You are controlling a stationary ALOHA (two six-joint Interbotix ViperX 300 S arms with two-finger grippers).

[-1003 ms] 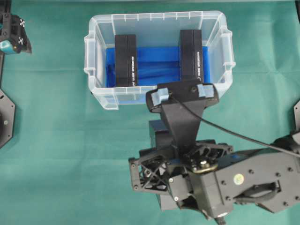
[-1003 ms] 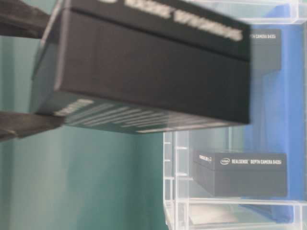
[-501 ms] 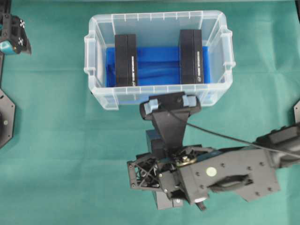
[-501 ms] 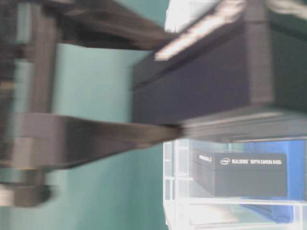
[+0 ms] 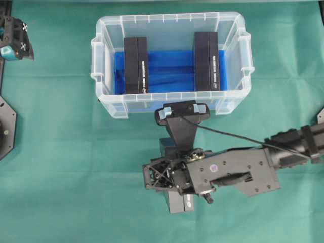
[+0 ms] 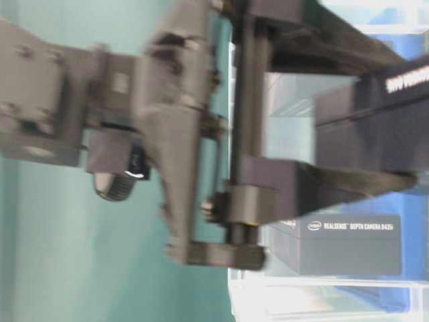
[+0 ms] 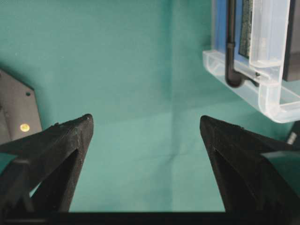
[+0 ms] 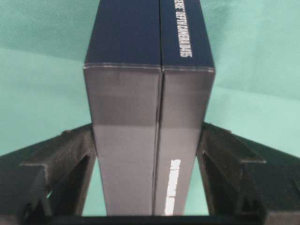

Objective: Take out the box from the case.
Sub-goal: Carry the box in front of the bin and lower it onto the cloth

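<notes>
The clear case (image 5: 104, 98) with a blue floor stands at the back of the green cloth. Two black boxes (image 5: 135, 66) (image 5: 206, 62) stand on edge inside it. A third black box (image 5: 177, 205) is outside, in front of the case, and my right gripper (image 5: 169, 178) is shut on it. In the right wrist view the fingers (image 8: 75, 150) press both long sides of this box (image 8: 150, 93). The table-level view is blurred but shows the held box (image 6: 375, 127) above the cloth. My left gripper (image 7: 146, 122) is open and empty at the far left (image 5: 15, 38).
Green cloth covers the whole table. A corner of the case (image 7: 262, 93) shows at the upper right of the left wrist view. The right arm (image 5: 288, 147) and its cable stretch in from the right edge. A black arm base (image 5: 6, 126) sits at the left edge.
My right gripper has lowered the box straight down toward the cloth. The left gripper has stayed put.
</notes>
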